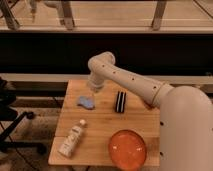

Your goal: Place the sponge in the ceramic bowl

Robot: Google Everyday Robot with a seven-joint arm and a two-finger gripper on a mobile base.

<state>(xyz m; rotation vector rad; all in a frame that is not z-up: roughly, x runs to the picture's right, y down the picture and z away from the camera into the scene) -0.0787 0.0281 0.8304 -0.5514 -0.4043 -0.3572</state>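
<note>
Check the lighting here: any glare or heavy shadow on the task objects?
Camera view: dim, warm light; faint glossy highlights inside the ceramic bowl; the sponge lies evenly lit on the table; the gripper hovers well above it; the background behind is dark.

1. Dim, warm light is falling from above onto the wooden table (107,120), tinting everything amber.
2. The band (160,52) behind the table is sinking into near black; the floor (115,15) beyond it is glowing brighter.
3. The ceramic bowl (128,149) is showing small pale glints on its glossy inside.
4. The gripper (93,89), hanging well above the sponge (86,102), is staying pale and clearly visible beneath the arm (132,80).
5. Soft blur is smearing every edge.
</note>
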